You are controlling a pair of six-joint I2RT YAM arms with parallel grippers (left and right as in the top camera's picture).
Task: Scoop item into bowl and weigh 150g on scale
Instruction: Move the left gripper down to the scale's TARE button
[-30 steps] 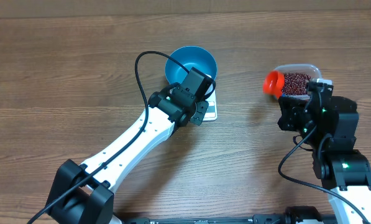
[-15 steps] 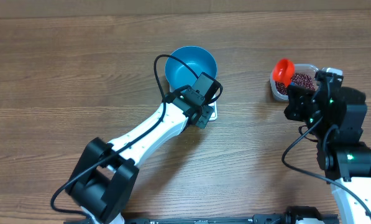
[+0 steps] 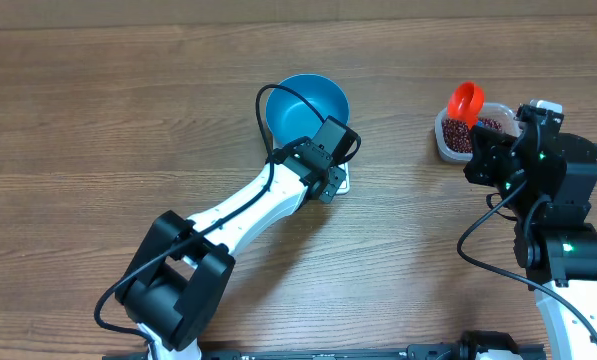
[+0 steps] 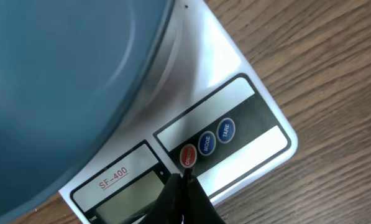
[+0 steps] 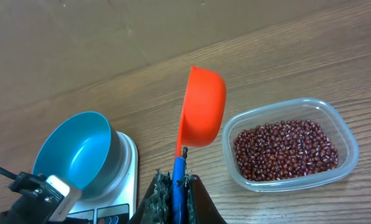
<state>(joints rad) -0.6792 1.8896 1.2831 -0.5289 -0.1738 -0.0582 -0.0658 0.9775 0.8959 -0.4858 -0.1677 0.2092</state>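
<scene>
**Beans** (image 5: 283, 149): a loose heap of tiny hard ovals in the clear tub (image 5: 350, 163), well apart from the bowl. They are probably light, free-rolling and easily spilt, so they should not be pinched directly but lifted in the red scoop (image 5: 202, 109), held by its handle. **Right pincer** (image 5: 176, 180): closed on that handle, with the scoop raised at the tub's edge. **Blue bowl** (image 5: 73, 152): sits on the white scale (image 4: 247, 124). **Left pincer** (image 4: 184, 190): closed and empty, its tip at the scale's red button (image 4: 188, 155). Everything stands on the wooden table (image 3: 98, 120).

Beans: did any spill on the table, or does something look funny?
Nothing stands out. The beans all lie inside the clear tub, none on the table. The blue bowl sits on the scale, and the right hand holds the red scoop.
</scene>
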